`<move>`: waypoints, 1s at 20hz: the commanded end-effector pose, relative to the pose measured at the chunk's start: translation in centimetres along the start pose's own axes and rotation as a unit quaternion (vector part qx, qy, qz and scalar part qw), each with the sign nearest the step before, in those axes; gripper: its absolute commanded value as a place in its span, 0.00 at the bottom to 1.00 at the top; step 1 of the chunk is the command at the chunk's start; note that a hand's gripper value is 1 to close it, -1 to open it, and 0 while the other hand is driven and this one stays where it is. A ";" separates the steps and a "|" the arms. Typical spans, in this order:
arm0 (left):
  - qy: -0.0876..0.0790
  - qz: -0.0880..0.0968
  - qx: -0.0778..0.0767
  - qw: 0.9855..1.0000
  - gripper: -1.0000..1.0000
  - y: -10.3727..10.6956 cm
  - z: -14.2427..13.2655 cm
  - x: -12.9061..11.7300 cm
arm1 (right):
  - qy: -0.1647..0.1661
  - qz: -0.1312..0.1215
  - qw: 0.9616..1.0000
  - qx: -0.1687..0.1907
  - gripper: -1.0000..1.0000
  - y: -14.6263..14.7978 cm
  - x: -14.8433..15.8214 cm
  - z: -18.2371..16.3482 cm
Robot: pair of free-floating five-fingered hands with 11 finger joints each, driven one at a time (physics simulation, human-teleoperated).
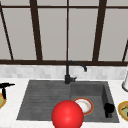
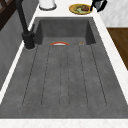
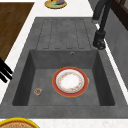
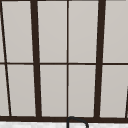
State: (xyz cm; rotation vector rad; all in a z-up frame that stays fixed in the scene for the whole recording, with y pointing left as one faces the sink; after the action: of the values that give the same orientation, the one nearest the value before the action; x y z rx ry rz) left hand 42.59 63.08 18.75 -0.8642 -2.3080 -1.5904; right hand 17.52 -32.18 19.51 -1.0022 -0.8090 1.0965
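Down in the sink basin (image 3: 30, 75) lies one red-rimmed plate (image 3: 70, 81), flat on the grey floor at the middle of the right side view, its white centre bare. Just left of it in that view sits a small round object (image 3: 37, 91), apart from the plate. In the front view the same plate shows at lower centre, partly covered by a red ball (image 1: 67, 115) that fills the bottom middle of the frame.

At the far left edge of the front view the left robot hand (image 1: 4, 86) hangs over the counter (image 1: 10, 117), fingers straight and spread, holding nothing. Right below it, at the frame's left edge, is a yellow-rimmed plate (image 1: 1, 100) with greenish food on it; whether the robot hand touches it I cannot tell. The right side view shows a plate (image 3: 55, 3) with food at its top edge.

The right robot hand (image 1: 109, 109) shows at lower right of the front view, over the right rim of the basin; whether its fingers are curled or straight I cannot tell. Beside it at the right edge lies a second yellow-rimmed plate (image 1: 124, 110) holding green and brown food, near but not touching. The left side view shows that plate (image 2: 80, 8) at top centre with a dark hand (image 2: 98, 5) next to it, and a white vessel (image 2: 47, 4) to the plate's left.

A black faucet (image 1: 70, 72) stands behind the basin.
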 end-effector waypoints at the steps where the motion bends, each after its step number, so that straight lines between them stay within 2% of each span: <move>1: 0.008 0.021 -0.001 1.000 0.00 0.8 1.3 1.7 | 0.000 0.000 1.000 0.000 0.50 0.0 0.0 0.0; 5: -0.004 0.004 -0.006 1.000 0.00 1.7 4.0 2.6 | 0.000 0.000 1.000 0.000 0.50 0.0 0.0 0.0; 8: -0.004 -0.001 0.000 1.000 0.00 2.1 6.1 3.5 | 0.000 0.000 1.000 0.000 0.50 0.0 0.0 0.0; 10: -0.008 -0.011 -0.005 1.000 0.00 2.5 7.5 4.2 | 0.000 0.000 1.000 0.000 0.50 0.0 0.0 0.0; 13: -0.006 -0.008 -0.007 1.000 0.00 3.0 9.7 5.1 | 0.000 0.000 1.000 0.000 0.50 0.0 0.0 0.0; 15: 0.004 -0.004 -0.019 1.000 0.00 2.7 11.3 5.5 | 0.000 0.000 1.000 0.000 0.50 0.0 0.0 0.0; 17: 0.020 -0.004 -0.045 0.999 0.00 1.3 12.5 5.7 | 0.000 0.000 1.000 0.000 0.50 0.0 0.0 0.0; 20: 0.014 -0.010 -0.053 0.998 0.00 -0.4 12.9 5.5 | 0.000 0.000 1.000 0.000 0.50 0.0 0.0 0.0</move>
State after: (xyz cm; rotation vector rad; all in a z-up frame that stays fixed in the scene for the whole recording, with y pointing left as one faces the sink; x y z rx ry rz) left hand 40.76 76.59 17.63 -0.8422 -2.2849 -1.6245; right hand 17.52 -32.18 19.51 -1.0022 -0.8090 1.0965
